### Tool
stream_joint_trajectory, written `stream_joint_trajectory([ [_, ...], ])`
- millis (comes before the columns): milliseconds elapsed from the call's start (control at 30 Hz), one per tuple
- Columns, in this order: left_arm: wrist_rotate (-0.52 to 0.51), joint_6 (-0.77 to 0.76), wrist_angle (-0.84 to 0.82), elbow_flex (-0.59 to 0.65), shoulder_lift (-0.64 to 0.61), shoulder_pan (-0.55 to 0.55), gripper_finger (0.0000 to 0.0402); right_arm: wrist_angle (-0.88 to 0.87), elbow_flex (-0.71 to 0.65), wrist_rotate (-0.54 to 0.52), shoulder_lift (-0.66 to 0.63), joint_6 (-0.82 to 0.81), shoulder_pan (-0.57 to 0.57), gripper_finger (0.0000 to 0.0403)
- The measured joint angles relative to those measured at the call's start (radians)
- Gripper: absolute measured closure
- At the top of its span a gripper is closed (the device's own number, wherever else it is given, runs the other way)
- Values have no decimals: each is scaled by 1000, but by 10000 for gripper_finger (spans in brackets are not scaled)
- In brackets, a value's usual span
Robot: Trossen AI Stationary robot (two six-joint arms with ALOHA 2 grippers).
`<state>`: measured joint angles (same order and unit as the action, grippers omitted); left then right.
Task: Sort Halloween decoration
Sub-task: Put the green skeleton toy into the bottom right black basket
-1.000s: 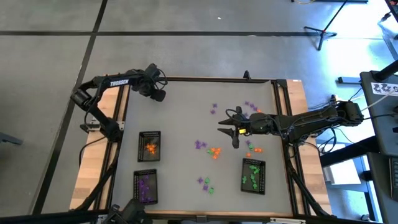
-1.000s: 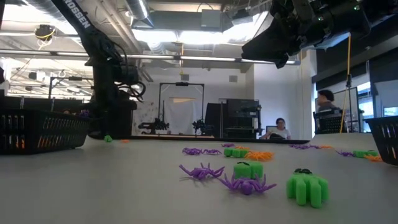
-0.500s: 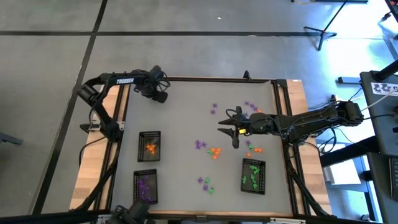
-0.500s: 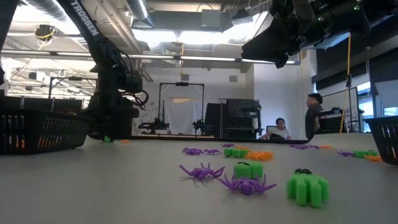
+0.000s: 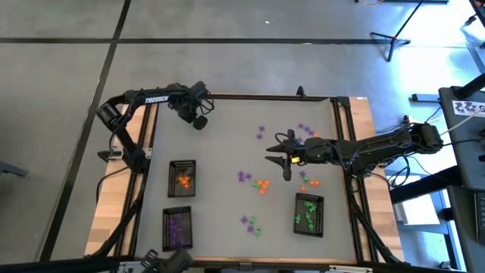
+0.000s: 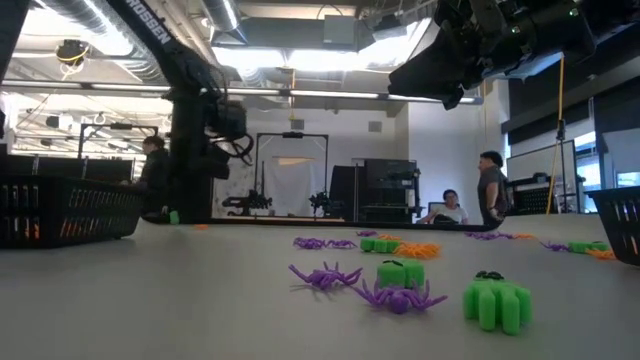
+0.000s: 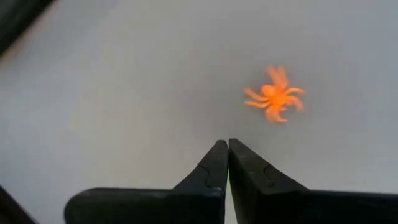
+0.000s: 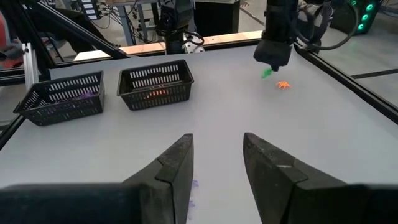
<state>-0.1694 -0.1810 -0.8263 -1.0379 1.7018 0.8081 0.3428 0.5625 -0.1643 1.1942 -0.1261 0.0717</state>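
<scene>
The Halloween decoration is tiny orange, purple and green trinkets strewn over the grey table's middle and right. My left gripper hovers at the far left, fingers shut with nothing between them. An orange spider lies on the table just beyond its tips, and a green trinket lies beside that. My right gripper hangs open above the table's middle, holding nothing. Purple spiders and green pieces lie near the front.
Three black mesh trays stand on the table: one with orange pieces, one with purple, one with green. More trinkets lie at the far right and front. People are in the room beyond.
My left gripper has moved toward the table's right edge along the far side. My right gripper has kept still. A person in the room behind has walked leftward.
</scene>
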Motion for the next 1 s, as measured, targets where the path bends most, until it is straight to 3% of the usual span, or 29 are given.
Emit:
stream_joint_trajectory([
  [433,-26,3,-24,-228,-61,-273,401,-5,0,0,0,0,0,265],
  [567,-66,59,-36,-244,-88,-329,401,-10,0,0,0,0,0,265],
  [767,-106,11,-52,-201,-55,-282,391,-6,0,1,0,0,1,265],
  [1000,-91,-95,-40,-152,37,-164,325,-3,0,11,0,0,1,265],
])
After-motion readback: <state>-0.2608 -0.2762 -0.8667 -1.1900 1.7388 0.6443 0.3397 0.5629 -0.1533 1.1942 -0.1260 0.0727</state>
